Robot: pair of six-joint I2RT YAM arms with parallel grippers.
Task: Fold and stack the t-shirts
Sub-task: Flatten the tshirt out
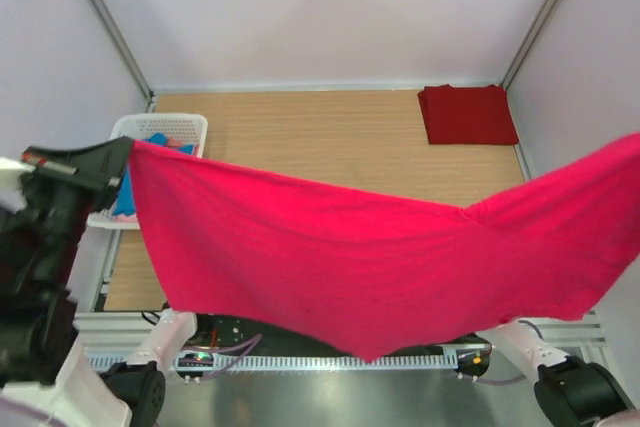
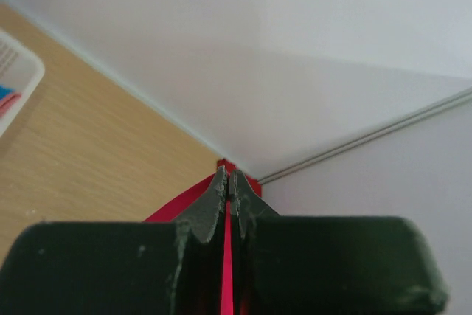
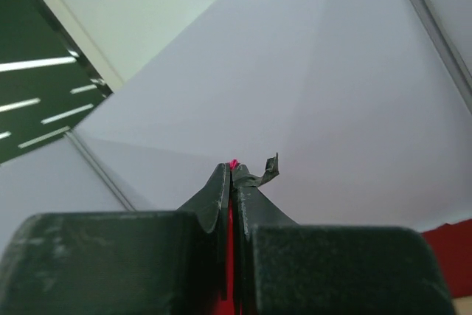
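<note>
Pinkish-red t-shirt point(image 1: 360, 257) hung spread in mid-air, left gripper point(image 2: 229, 176) and right gripper point(image 3: 230, 170) each clenched on its edge.

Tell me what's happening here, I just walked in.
The left gripper and the right gripper are each pinched shut on an edge of a bright pinkish-red cloth t-shirt, holding it stretched in the air above the wooden table. A darker red t-shirt lies folded at the table's far right corner. Blue cloth sits in the white lattice basket at left.
</note>
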